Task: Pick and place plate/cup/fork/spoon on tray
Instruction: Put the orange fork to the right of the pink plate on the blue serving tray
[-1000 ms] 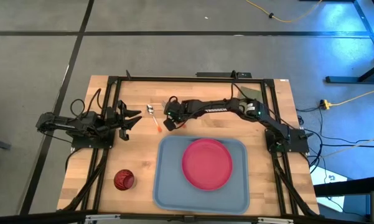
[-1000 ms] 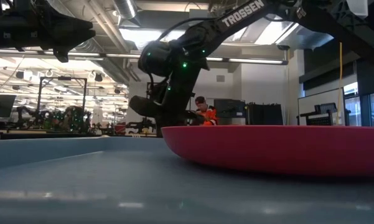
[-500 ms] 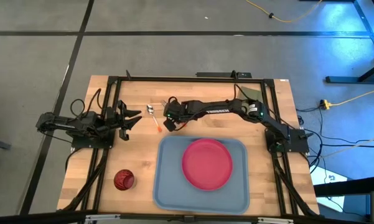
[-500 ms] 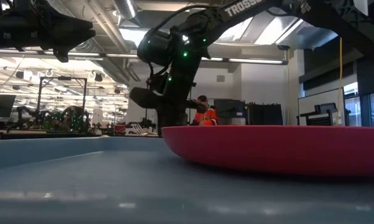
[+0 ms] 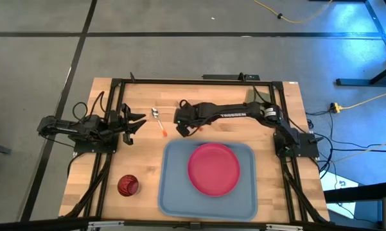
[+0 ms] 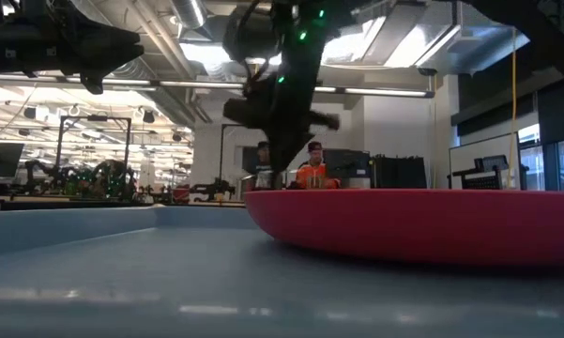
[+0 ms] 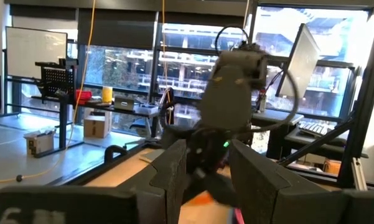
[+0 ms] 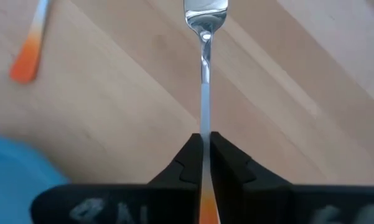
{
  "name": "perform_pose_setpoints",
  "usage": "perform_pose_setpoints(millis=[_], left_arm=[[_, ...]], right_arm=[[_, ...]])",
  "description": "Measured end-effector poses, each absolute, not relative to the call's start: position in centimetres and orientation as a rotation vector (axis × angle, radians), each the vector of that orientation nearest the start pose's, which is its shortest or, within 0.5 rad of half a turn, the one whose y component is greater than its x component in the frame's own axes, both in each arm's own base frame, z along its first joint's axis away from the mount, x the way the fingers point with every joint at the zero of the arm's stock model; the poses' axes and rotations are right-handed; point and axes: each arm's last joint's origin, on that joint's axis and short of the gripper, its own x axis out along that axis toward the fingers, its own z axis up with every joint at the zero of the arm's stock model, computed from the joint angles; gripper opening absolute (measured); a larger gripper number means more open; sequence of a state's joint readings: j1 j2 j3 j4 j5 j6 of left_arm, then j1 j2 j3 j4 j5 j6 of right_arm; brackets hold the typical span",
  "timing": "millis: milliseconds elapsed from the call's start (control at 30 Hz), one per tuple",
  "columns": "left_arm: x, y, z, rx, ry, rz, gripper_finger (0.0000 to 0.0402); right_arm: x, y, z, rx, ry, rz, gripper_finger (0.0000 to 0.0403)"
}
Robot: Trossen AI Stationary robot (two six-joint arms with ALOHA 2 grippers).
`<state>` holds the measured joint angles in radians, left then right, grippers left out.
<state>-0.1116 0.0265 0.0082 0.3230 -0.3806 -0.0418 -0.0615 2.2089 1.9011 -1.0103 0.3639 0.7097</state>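
My right gripper [image 5: 182, 125] is over the wooden table just beyond the tray's far left corner, shut on the fork [image 8: 205, 68]. The fork's silver head is cut off at the edge of the right wrist view. The spoon [image 5: 158, 120] lies flat on the table left of that gripper, and its orange handle end shows in the right wrist view [image 8: 26, 59]. The pink-red plate [image 5: 213, 168] lies flat in the light blue tray [image 5: 173, 192]. The dark red cup [image 5: 128, 185] stands on the table left of the tray. My left gripper [image 5: 136, 122] waits open at the table's left. My right gripper pinches the fork's thin shaft [image 8: 205, 124] between its two fingers, about where the silver meets the orange handle. The fingers lie along the fork. The silver end sticks out past the fingertips toward the table, and the orange handle [image 8: 205, 208] runs back between the fingers. The fork is clear of the table.
The tray fills the near middle of the table. Black frame rails [image 5: 109, 160] run along the table's left and right sides. A person in orange [image 6: 312, 176] shows in the room beyond the table in the low view.
My right gripper has gone up and a little toward the table's right edge, staying shut, and the fork has come clear of the table with it. The spoon, plate and cup have stayed in place.
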Motion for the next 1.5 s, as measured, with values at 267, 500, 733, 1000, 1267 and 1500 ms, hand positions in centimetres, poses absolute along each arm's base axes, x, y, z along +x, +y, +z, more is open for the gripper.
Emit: perform_pose_setpoints(millis=[267,500,733,1000,1267,1500], left_arm=[[9.3,0.0,19.4,-0.116,-0.303,0.261,0.0115],[9.3,0.0,19.4,-0.116,-0.303,0.261,0.0115],[9.3,0.0,19.4,-0.116,-0.302,0.26,0.0115],[9.3,0.0,19.4,-0.116,-0.303,0.261,0.0115],[9.3,0.0,19.4,-0.116,-0.302,0.261,0.0115],[9.3,0.0,19.4,-0.116,-0.303,0.26,0.0115]], right_arm=[[41.8,0.7,25.2,0.352,1.057,-0.938,0.0025],[37.7,4.8,26.8,0.413,1.027,-1.1,0.0026],[33.4,10.8,25.9,0.554,0.935,-1.169,0.0027],[29.3,17.2,23.6,0.739,0.786,-1.231,0.0027],[26.3,21.5,21.6,0.958,0.63,-1.215,0.0027],[26.0,23.8,20.6,1.04,0.614,-1.175,0.0027]])
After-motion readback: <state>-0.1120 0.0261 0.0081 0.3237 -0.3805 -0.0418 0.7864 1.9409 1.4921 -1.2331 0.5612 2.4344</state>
